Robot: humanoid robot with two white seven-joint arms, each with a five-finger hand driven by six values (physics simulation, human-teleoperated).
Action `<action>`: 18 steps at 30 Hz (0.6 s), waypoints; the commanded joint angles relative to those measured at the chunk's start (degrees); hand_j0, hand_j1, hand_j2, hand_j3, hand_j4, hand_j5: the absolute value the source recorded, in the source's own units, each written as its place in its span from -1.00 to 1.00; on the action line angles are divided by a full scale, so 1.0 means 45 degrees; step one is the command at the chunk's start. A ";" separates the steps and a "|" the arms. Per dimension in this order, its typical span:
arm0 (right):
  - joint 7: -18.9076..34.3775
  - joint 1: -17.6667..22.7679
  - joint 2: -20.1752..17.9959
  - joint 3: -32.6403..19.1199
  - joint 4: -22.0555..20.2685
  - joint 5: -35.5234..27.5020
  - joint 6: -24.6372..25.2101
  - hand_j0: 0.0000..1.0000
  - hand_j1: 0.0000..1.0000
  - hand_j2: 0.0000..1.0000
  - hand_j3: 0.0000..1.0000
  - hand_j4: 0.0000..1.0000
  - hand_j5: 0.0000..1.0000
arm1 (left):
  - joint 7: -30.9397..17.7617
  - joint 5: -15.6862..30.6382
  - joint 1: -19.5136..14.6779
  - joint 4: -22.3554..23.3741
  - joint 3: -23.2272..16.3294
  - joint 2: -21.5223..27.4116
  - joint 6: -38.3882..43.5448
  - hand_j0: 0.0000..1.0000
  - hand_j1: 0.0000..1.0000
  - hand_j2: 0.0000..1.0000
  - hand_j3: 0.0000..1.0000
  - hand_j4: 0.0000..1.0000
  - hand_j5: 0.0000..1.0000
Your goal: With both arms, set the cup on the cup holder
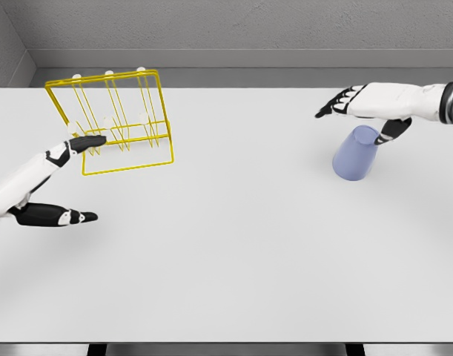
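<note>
A white tabletop [233, 252] fills the frame, seen from above. At the left edge, the left hand [59, 185] reaches in from the lower left, fingers spread and holding nothing; one dark fingertip [96, 139] touches or overlaps the lower wires of the rack. That rack, a yellow wire cup holder with white-tipped pegs [115, 119], sits in the upper left and appears tipped, its frame slanting.

Well apart, in the upper right, a pale blue plastic cup [356, 153] stands upside down on the table, wider end down. The right hand [363, 104] enters from the right edge and hovers just above the cup's upper end, fingers extended and relaxed, thumb down beside the cup, not gripping. The right hand is much the nearer to the cup, which stands directly below its fingers.
</note>
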 commanded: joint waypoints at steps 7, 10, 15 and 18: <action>0.0000 -0.0078 -0.0386 0.0007 -0.0312 0.0050 0.0033 0.99 0.99 0.99 0.99 0.99 0.99 | 0.0011 0.4983 -0.0371 -0.0004 -0.1570 0.0754 0.0008 1.00 1.00 1.00 1.00 1.00 1.00; 0.0000 -0.0078 -0.0542 0.0007 -0.0410 0.0030 0.0033 0.99 0.99 0.99 0.99 0.99 0.99 | 0.0011 0.5296 -0.0547 -0.0004 -0.2097 0.1457 0.0008 1.00 1.00 1.00 1.00 1.00 1.00; 0.0000 0.0000 -0.0953 0.0027 -0.1113 0.0010 0.0033 0.99 0.99 0.99 0.99 0.99 0.99 | -0.0028 0.5472 -0.1873 -0.0004 -0.4107 0.1770 0.0008 1.00 1.00 1.00 1.00 1.00 1.00; 0.0000 0.0058 -0.0855 0.0456 -0.0996 0.0049 0.0033 0.99 0.99 0.99 0.99 0.99 0.99 | -0.0067 0.5491 -0.2500 -0.0004 -0.4910 0.1731 0.0343 1.00 1.00 1.00 1.00 1.00 1.00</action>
